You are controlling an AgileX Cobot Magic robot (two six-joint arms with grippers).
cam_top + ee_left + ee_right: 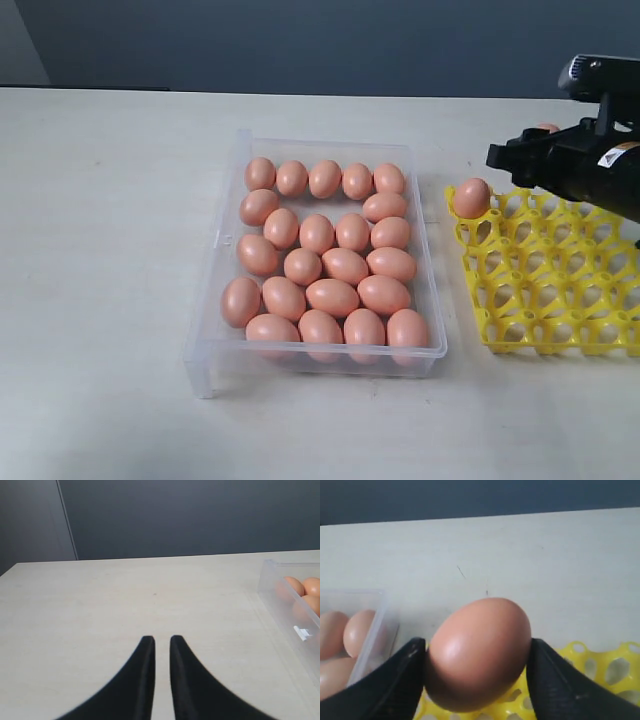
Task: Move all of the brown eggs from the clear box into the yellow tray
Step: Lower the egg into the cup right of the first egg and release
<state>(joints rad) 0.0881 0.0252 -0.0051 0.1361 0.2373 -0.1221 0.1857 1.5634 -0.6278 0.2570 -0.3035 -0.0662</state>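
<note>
I'm barely started: my right gripper (477, 642) clasps one brown egg (480, 655) above the yellow tray (560, 345), another egg (471, 197) sits at its corner, over twenty eggs (332, 297) wait in the clear box (300, 362), and my left gripper (161, 640) hangs empty, pinched nearly closed.

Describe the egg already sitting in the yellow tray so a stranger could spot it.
Find the clear box of brown eggs; the yellow tray lies right of it in the exterior view. The seated egg stands in the tray's far corner cup nearest the box, the only egg resting on yellow; the held egg is between the right gripper's fingers.
</note>
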